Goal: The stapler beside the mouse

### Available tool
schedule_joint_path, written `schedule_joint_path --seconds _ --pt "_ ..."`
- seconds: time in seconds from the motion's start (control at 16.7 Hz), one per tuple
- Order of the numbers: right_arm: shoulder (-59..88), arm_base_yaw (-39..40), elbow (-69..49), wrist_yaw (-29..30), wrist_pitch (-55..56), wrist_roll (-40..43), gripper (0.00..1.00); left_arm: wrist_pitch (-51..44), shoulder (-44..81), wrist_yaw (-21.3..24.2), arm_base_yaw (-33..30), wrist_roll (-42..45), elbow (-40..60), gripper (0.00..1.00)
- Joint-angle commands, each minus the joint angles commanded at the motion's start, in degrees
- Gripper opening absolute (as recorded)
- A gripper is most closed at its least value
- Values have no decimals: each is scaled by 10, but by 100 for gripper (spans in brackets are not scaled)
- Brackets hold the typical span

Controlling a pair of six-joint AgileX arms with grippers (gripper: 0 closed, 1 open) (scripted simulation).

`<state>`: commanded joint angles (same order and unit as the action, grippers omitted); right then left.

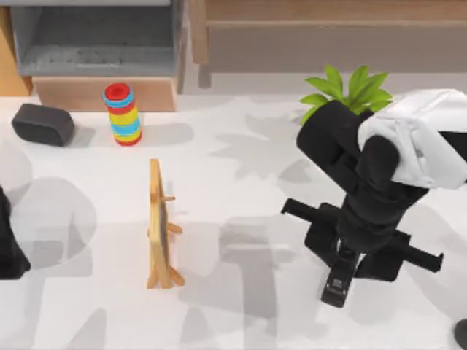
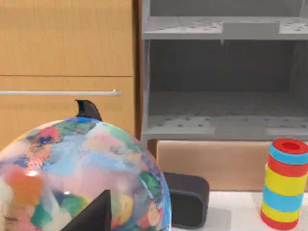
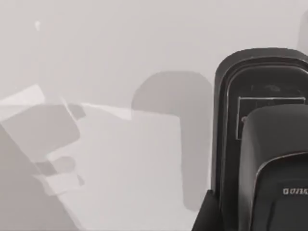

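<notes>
Top view shows the right arm's gripper (image 1: 343, 266) low over the slim black glossy stapler (image 1: 338, 283) at the white table's (image 1: 241, 306) right front, fingers apparently closed on its long sides. Rigid and slick, it probably handles best gripped mid-body. The left gripper (image 1: 9, 251) sits parked at the left edge, its opening indiscernible.
</notes>
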<state>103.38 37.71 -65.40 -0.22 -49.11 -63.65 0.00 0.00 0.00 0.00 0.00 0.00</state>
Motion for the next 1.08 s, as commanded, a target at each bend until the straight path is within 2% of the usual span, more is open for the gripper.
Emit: schedule_joint_path --seconds 0.18,0.36,0.78,0.96,1.08 --pt "-6 -17 -15 -7 26 72 0 0 0 0 0 0 0 100" --pt "-8 -58 -24 -16 45 187 0 0 0 0 0 0 0 100" --pt "-11 -246 -16 -30 17 474 0 0 0 0 0 0 0 100" --pt "-14 -317 -11 -33 -7 552 0 0 0 0 0 0 0 100" --pt "-16 -340 -10 -34 -16 575 0 0 0 0 0 0 0 100"
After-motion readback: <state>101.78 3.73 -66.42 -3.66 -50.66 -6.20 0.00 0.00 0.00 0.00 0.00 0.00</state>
